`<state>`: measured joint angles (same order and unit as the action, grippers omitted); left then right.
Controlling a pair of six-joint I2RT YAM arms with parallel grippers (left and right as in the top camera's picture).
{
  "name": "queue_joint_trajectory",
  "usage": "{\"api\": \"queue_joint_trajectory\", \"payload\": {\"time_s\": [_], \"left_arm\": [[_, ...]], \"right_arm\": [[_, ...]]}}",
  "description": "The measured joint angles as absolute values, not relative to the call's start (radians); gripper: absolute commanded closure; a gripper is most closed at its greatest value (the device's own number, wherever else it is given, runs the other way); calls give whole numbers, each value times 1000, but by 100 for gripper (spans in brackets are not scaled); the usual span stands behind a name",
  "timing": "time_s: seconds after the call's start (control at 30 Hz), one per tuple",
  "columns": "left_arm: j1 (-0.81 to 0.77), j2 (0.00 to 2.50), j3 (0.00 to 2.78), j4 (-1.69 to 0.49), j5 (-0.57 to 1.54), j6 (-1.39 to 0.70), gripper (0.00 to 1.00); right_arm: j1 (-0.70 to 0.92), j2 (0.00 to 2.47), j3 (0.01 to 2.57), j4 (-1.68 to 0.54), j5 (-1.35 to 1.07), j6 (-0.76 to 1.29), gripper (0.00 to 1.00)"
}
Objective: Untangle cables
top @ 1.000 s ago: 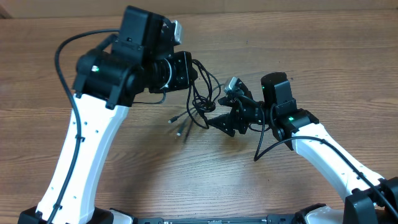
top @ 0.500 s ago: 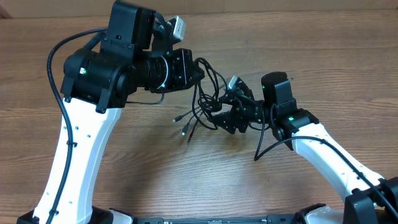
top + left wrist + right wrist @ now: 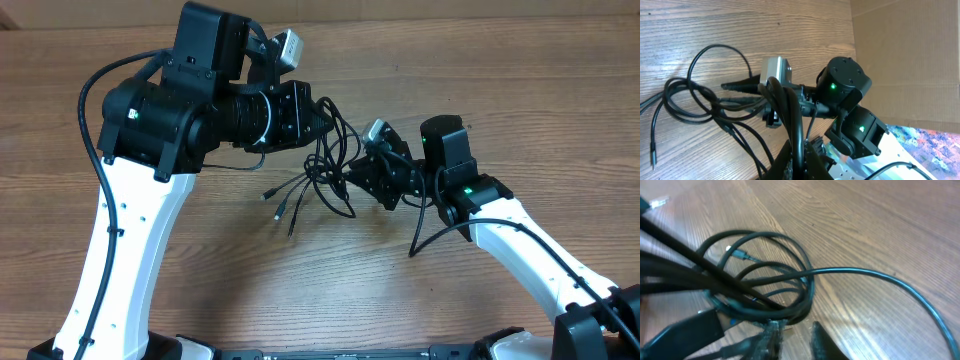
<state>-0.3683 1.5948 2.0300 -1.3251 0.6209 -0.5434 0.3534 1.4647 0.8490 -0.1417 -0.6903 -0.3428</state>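
Left pincer (image 3: 325,117) pinches the cables (image 3: 795,307) (loops tangled above the table (image 3: 500,90)); right pincer (image 3: 348,172) grip unclear.

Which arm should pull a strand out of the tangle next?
Right, probably. The right gripper sits at the cables with its jaws nearly shut beside the loops; the left gripper is shut on the bundle, anchoring it.

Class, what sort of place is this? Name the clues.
Probably a robotics lab bench: white robot arms over a wooden table, tangled cables, a cardboard wall.
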Motion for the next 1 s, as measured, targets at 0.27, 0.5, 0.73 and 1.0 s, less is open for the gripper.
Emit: {"api": "queue_joint_trajectory", "payload": {"time_s": [0.27, 0.5, 0.73, 1.0], "left_arm": [[-368, 1595, 2030, -1321, 614, -543, 96], [-368, 1595, 2030, -1304, 544, -552, 95], [-369, 1595, 2030, -1303, 546, -574, 96], [-385, 1595, 2030, -1314, 638, -570, 96]], "right_arm": [[353, 1465, 849, -144, -710, -344, 53], [353, 1465, 849, -159, -759, -341, 49], [353, 1465, 849, -156, -771, -341, 46], [353, 1465, 849, -111, -765, -342, 39]]}}
